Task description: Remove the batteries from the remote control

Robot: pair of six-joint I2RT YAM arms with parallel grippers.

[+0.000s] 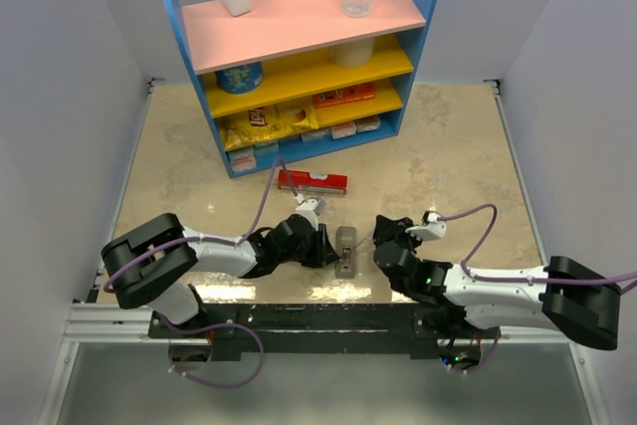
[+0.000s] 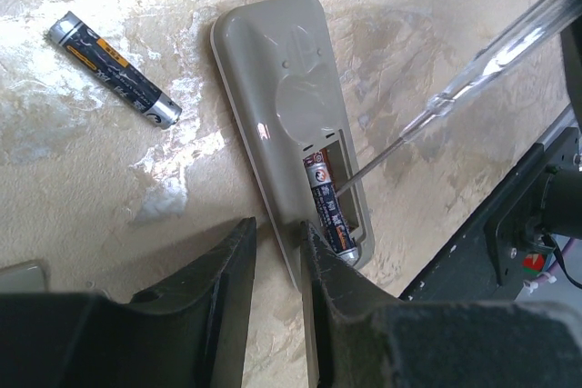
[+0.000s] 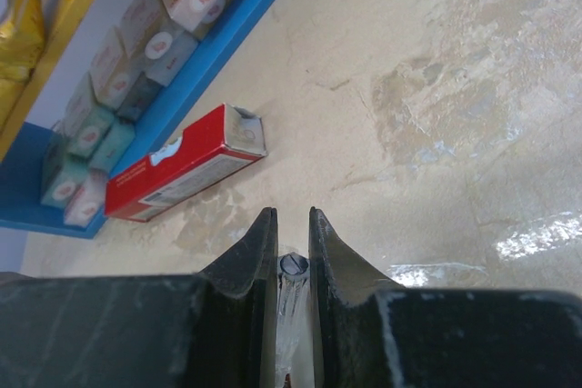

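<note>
Left wrist view: the slim grey plastic remote control (image 2: pixel 273 70) lies back-up on the mottled beige table (image 2: pixel 436 6), with its uncovered battery bay at the end nearest my left gripper (image 2: pixel 279 265). One small silver-and-black cylindrical seated battery (image 2: pixel 329 215) occupies one slot, its long axis parallel to the remote's, and the slot beside it is bare. A matching loose battery (image 2: pixel 114 68) lies on the table well apart, off the remote's other long side. The left gripper's fingers stand narrowly parted astride the remote's long edge at the bay end; I cannot tell whether they pinch it or only steady it. My right gripper (image 3: pixel 293 243) is clamped on the clear plastic handle of a thin-shafted screwdriver (image 2: pixel 491 56). The shaft enters from the right, oblique to the battery's axis, with its tip against the battery's long side, near the middle. I judge the prying falls to the right arm, levering the battery upward.
</note>
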